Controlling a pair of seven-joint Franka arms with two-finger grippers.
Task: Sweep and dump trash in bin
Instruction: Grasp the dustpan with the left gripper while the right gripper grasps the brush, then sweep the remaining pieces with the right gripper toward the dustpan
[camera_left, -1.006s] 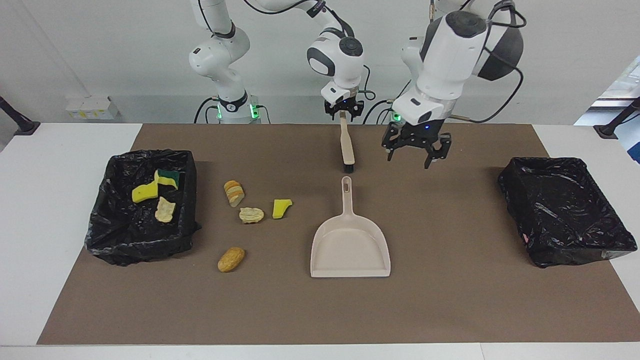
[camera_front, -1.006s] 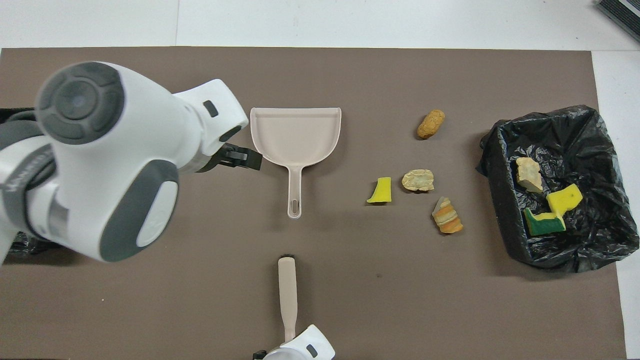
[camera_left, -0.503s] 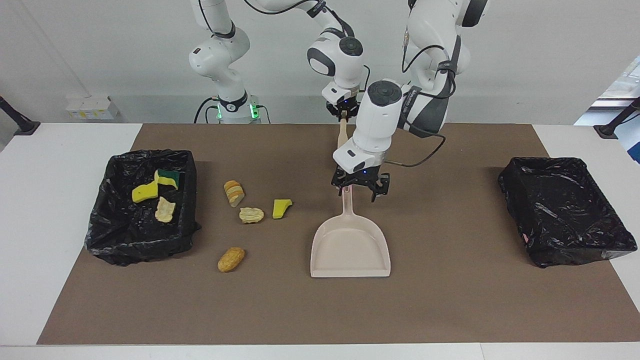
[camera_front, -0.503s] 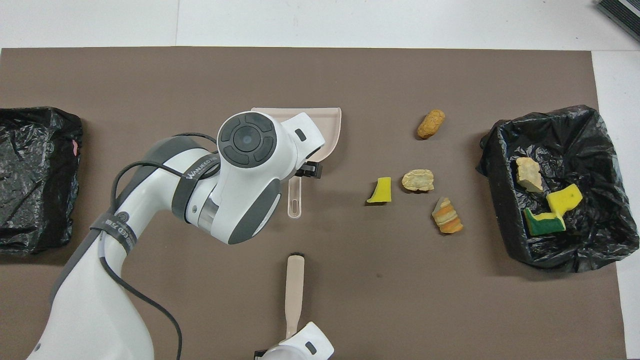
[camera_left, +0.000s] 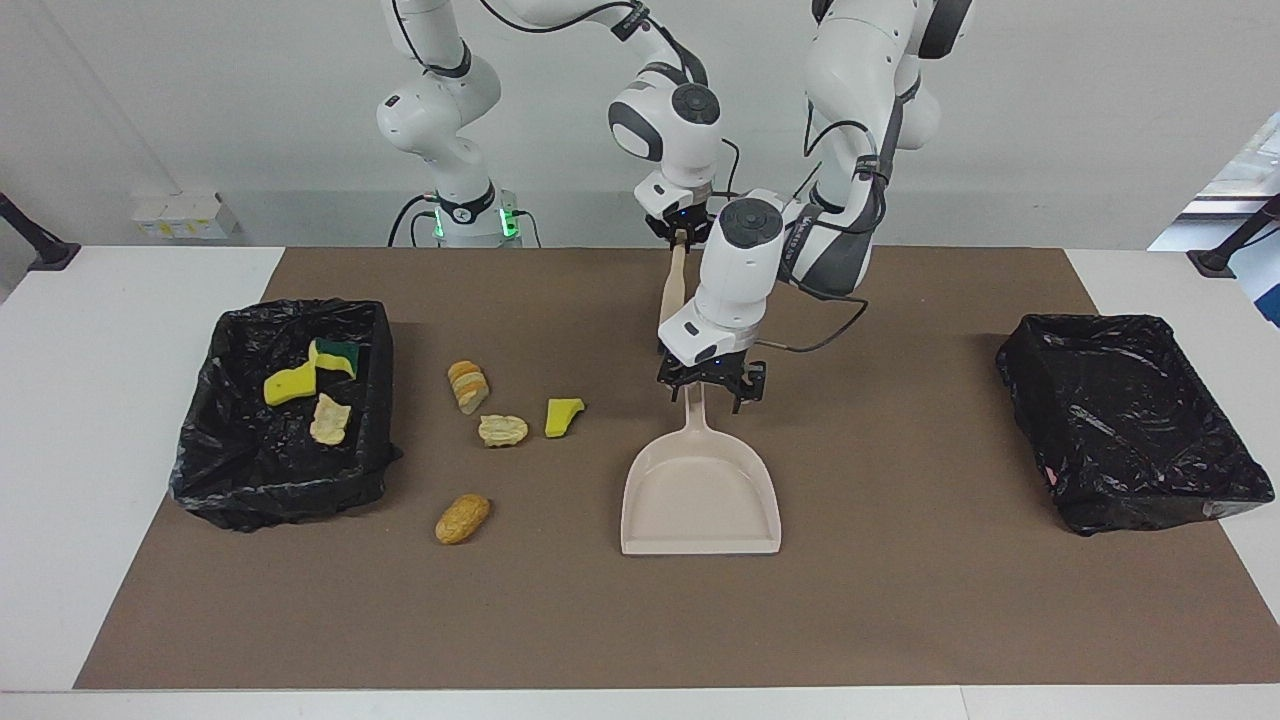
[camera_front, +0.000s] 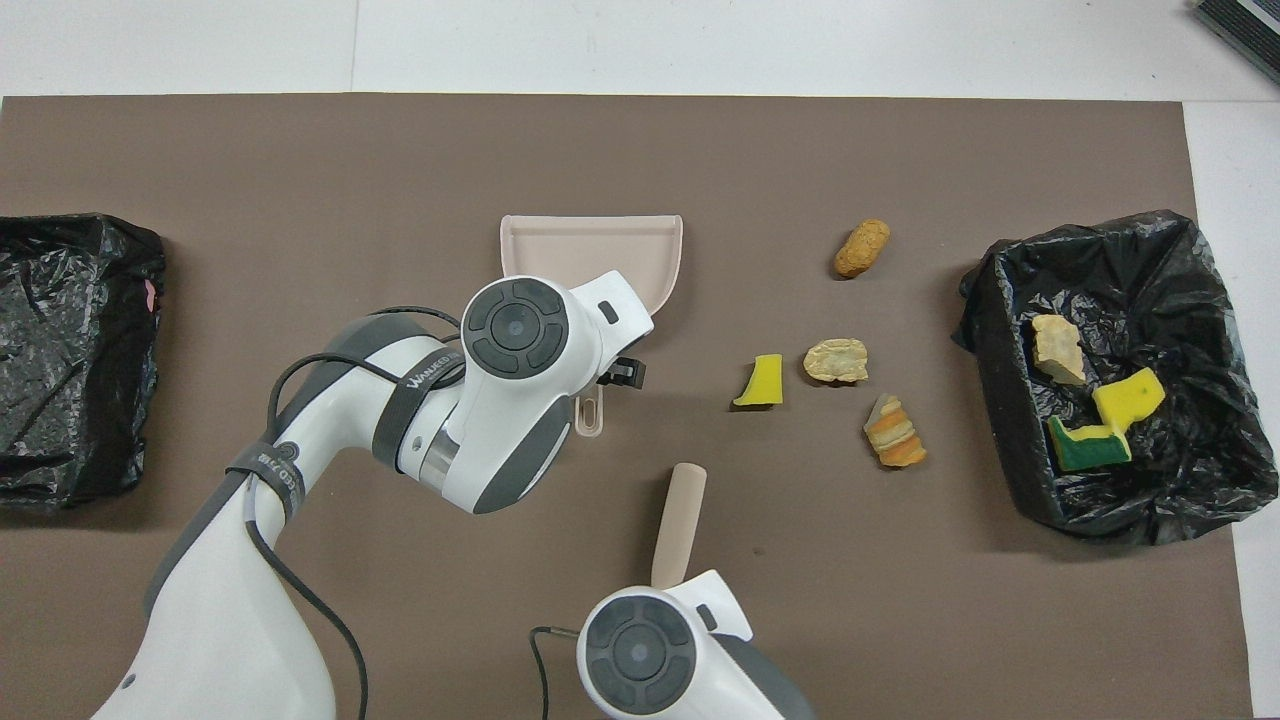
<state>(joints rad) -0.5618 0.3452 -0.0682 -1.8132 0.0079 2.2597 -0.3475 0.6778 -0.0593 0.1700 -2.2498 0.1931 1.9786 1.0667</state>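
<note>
Read the facing view like a clock on the brown mat (camera_left: 900, 600).

At 9 o'clock sits a black-lined bin (camera_left: 200, 440). Three bits of trash lie in it: a yellow sponge chunk (camera_left: 288, 385), a green-and-yellow sponge (camera_left: 335, 355) and a pale lump (camera_left: 328, 420).

Four more bits lie loose on the mat between this bin and the dustpan (camera_left: 700, 500). A second pale lump (camera_left: 502, 430) is in the middle of them. The sliced mini loaf (camera_left: 468, 386) is at its 11 o'clock, the small yellow chunk (camera_left: 563, 416) at its 3 o'clock, and the brown roll (camera_left: 462, 518) at its 7 o'clock.

The dustpan lies flat in the middle. The left gripper (camera_left: 712, 388) is still well above its handle, at 12 o'clock of the pan. Its fingers are spread and do not touch the handle yet.

The right gripper (camera_left: 680, 228) is clenched on the brush (camera_left: 672, 285). The left arm hides the bristles.

At 3 o'clock a second bin (camera_left: 1040, 370) shows only its black liner.
</note>
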